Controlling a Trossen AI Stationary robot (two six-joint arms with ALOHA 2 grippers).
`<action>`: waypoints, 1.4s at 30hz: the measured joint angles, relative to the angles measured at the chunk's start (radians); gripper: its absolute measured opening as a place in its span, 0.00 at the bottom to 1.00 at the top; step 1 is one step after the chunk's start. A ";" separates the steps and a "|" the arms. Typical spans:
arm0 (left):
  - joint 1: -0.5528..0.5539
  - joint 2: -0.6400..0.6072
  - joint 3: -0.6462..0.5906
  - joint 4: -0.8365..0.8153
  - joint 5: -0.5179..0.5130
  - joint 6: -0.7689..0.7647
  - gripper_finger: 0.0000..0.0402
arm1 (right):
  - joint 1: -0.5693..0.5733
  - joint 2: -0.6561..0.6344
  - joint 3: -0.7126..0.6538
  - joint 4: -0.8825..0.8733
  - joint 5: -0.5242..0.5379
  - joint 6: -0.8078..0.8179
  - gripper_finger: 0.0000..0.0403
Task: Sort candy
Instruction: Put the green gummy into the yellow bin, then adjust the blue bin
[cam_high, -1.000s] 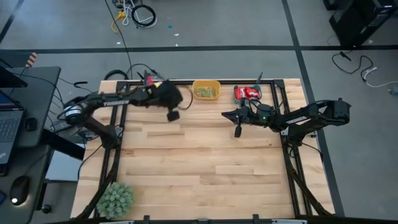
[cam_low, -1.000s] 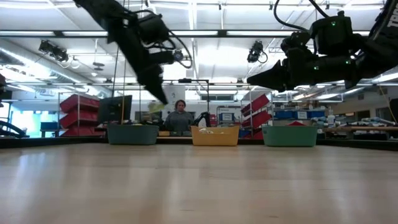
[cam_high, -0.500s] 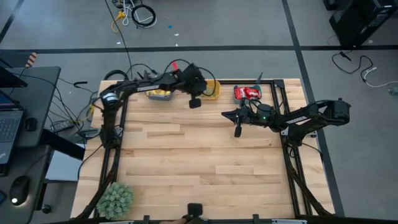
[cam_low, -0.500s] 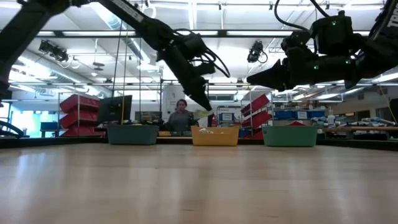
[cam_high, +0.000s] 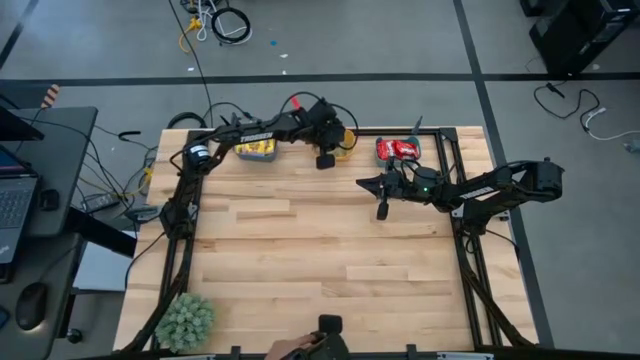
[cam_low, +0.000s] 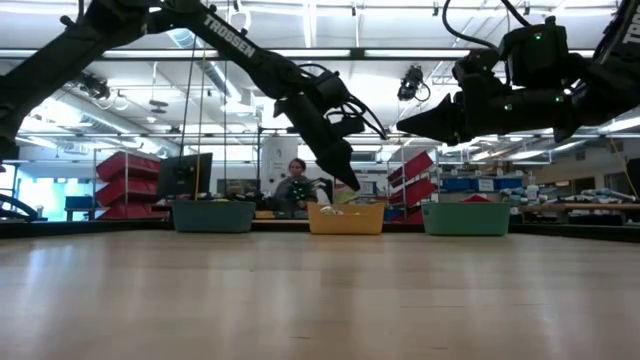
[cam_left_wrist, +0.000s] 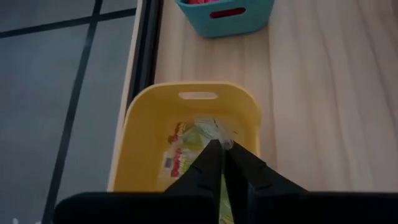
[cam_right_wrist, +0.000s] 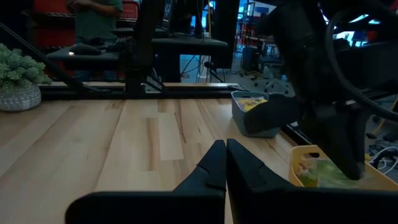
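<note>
The left gripper (cam_left_wrist: 219, 163) hangs right over the yellow bin (cam_left_wrist: 144, 124), jaws nearly pressed together; a pale green candy (cam_left_wrist: 194, 142) lies just beneath, though I can't tell if it's pinched or dropped. Best to spread wide, then lift straight up. The right gripper (cam_high: 381, 211) waits mid-worktop (cam_high: 320, 270), jaws pressed together, holding nothing.

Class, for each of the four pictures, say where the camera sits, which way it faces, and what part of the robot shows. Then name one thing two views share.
High view: overhead, looking straight down; both arms show.
Low view: table height, looking level across; both arms enter from above.
Left wrist view: on the left arm, looking down; left gripper over the yellow plastic bin.
Right wrist view: on the right arm, looking across; right gripper shut.
Shared: both wrist views show the yellow plastic bin.
</note>
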 joint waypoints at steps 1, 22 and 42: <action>0.000 0.000 0.004 -0.002 -0.002 0.008 0.06 | 0.000 0.000 0.000 0.000 0.000 0.000 0.00; 0.025 -0.092 0.027 0.026 0.068 -0.044 0.03 | -0.040 0.000 0.000 -0.007 0.181 0.104 0.00; 0.064 -0.251 -0.357 0.638 0.310 -0.246 0.00 | -0.169 -0.036 0.258 -0.670 0.106 0.010 0.00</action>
